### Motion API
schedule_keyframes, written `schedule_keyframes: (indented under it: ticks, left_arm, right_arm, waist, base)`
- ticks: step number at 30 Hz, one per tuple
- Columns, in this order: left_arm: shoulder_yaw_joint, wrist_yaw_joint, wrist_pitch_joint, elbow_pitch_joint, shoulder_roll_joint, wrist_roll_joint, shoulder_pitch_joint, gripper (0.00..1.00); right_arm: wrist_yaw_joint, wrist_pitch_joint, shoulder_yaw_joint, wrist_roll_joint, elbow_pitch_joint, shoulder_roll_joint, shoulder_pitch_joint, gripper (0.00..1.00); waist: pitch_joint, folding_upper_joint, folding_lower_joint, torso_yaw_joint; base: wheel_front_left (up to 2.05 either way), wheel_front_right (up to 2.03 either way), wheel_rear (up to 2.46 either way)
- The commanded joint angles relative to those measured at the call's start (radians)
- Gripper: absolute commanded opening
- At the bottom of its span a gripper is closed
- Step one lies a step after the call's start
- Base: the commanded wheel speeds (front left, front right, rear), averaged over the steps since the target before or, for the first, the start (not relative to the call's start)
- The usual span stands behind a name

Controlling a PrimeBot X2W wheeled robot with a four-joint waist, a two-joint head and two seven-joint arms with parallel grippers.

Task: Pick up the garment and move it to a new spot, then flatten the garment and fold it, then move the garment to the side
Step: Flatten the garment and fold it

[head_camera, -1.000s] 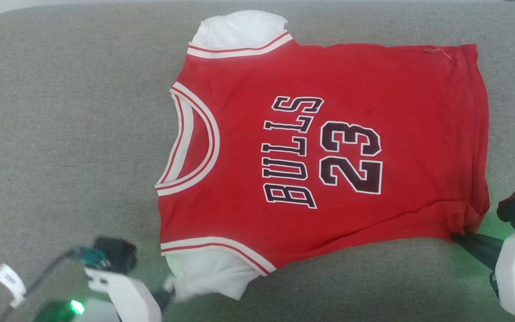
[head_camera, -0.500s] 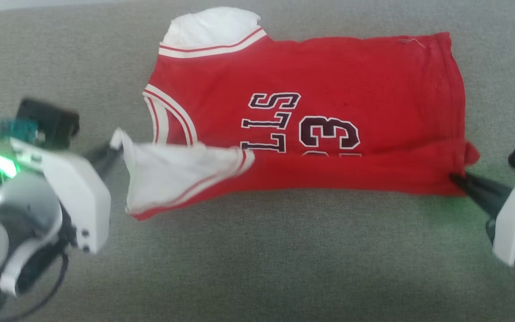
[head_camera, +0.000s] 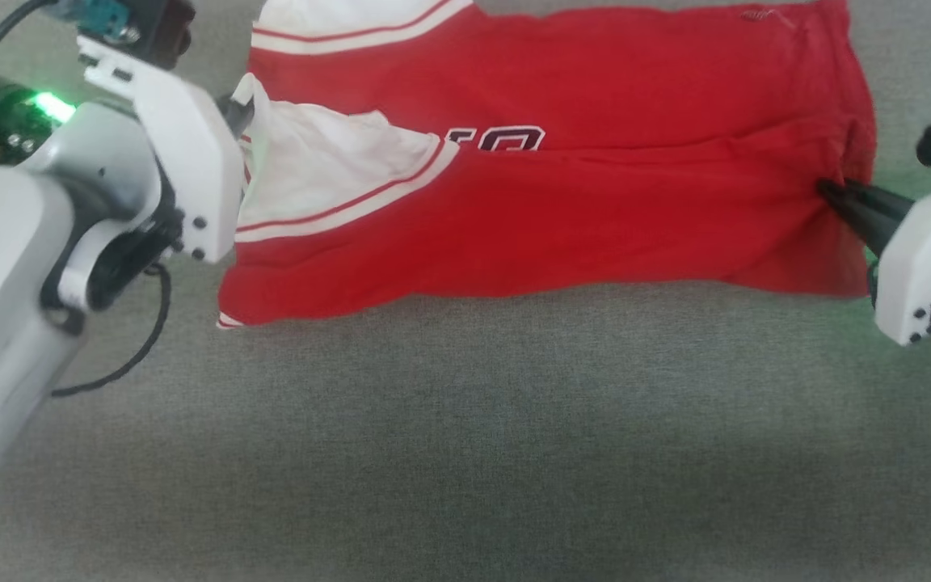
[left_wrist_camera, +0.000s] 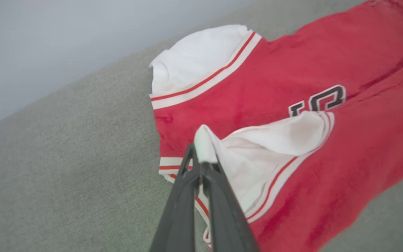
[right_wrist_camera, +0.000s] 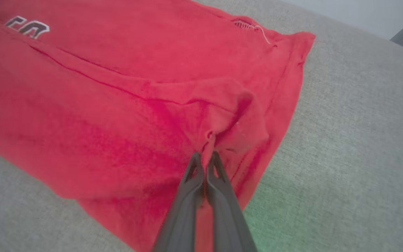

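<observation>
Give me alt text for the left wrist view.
The left hand pinches the white sleeve of a red jersey, holding it over the lettered front, on a grey fabric surface.

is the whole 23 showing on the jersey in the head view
No, the garment is folded over its own front, leaving just a sliver of black lettering above the fold edge.

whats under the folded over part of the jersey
The jersey front; a sliver of black lettering peeks past the fold. The rest of the print is covered.
</observation>
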Motion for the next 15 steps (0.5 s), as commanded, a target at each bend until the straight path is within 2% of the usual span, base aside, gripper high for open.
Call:
schedule_keyframes:
  ticks: [1,8,14,15]
  left_arm:
    - [-0.008,-0.014,-0.002,0.051,-0.019,0.009,-0.022,0.0]
    - [-0.028,-0.057,0.008,0.291,-0.116,-0.032,-0.062,0.0]
    - [-0.048,-0.073,0.037,0.416,-0.161,-0.058,-0.062,0.0]
    - [-0.051,-0.076,0.043,0.435,-0.164,-0.055,-0.066,0.06]
  right_arm:
    - [-0.002,-0.004,0.012,0.001,0.023,0.011,-0.029,0.0]
    - [-0.002,0.025,0.126,0.031,0.14,0.043,-0.121,0.0]
    - [-0.002,0.065,0.199,0.065,0.192,0.055,-0.16,0.0]
    - [-0.002,0.069,0.211,0.068,0.196,0.054,-0.168,0.0]
  waist:
    - [0.025,0.0,-0.0001,0.003]
    - [0.065,0.0,-0.0001,0.002]
    - [0.07,0.0,-0.0001,0.004]
    - [0.069,0.0,-0.0001,0.005]
  base:
    - [0.0,0.0,0.0]
    - [0.0,0.0,0.0]
    - [0.0,0.0,0.0]
    - [0.0,0.0,0.0]
